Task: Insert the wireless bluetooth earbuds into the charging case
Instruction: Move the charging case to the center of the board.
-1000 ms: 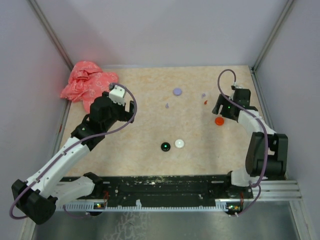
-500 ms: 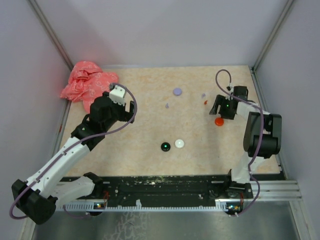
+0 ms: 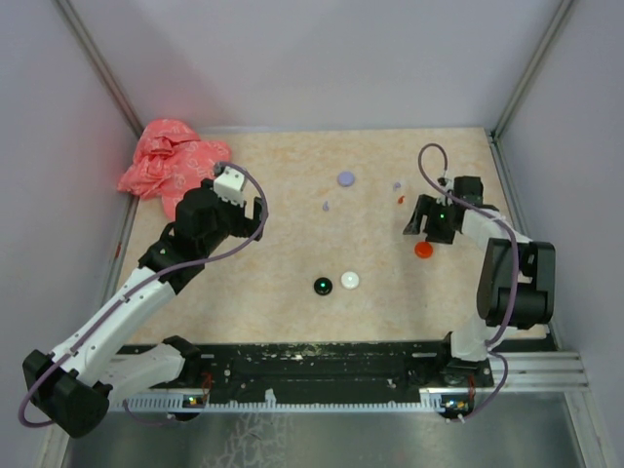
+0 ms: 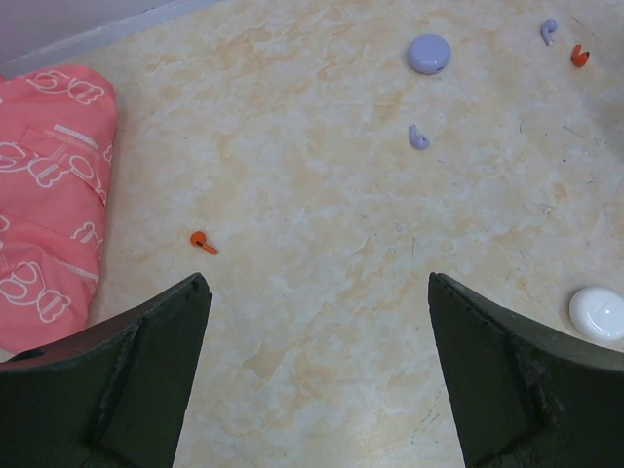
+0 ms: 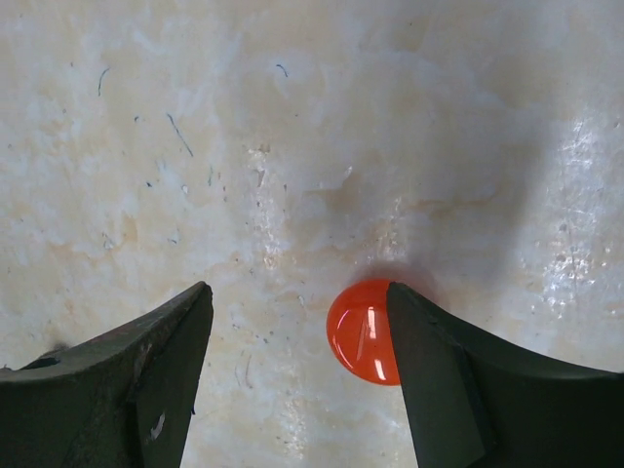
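Observation:
An orange-red round charging case [image 5: 361,331] lies on the table between my right gripper's [image 5: 298,291] open jaws. It sits against the right finger's inner face and is partly covered by it; the top view shows the case [image 3: 423,250] just below that gripper [image 3: 426,234]. My left gripper [image 4: 317,283] hangs open over bare table with nothing between its fingers. Ahead of it lie an orange-red earbud [image 4: 203,242], a lilac earbud [image 4: 418,137], a lilac case [image 4: 429,54], another lilac earbud [image 4: 549,31] and an orange-red earbud [image 4: 580,56].
A crumpled pink cloth [image 3: 171,166] lies at the back left corner. A black round case [image 3: 322,286] and a white one [image 3: 350,281] sit side by side in the middle near the front. Walls enclose the table on three sides.
My right gripper has shifted a little left and nearer, its jaws have narrowed, and the orange-red case has slid nearer with it. The left arm has not moved.

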Motion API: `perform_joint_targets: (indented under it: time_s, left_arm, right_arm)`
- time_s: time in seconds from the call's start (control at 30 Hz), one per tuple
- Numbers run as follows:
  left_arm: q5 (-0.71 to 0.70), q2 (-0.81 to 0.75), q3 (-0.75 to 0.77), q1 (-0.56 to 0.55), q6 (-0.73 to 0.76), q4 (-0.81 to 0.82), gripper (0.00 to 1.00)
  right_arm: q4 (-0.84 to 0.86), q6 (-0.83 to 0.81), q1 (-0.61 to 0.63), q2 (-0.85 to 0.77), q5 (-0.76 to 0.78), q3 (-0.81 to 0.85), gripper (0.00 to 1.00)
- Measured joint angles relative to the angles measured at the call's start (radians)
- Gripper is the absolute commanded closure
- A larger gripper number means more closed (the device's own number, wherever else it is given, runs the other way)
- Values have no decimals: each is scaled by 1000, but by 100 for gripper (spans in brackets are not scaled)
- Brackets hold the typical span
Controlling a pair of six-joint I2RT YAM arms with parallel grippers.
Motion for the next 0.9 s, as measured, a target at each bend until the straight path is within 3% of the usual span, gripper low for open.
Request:
perform_joint_targets:
  time_s: [0.9]
  left_arm:
    - [28,0,-6,0,-2,1,4]
  right_arm:
    - [-168,31,91,-182,172,-118,26]
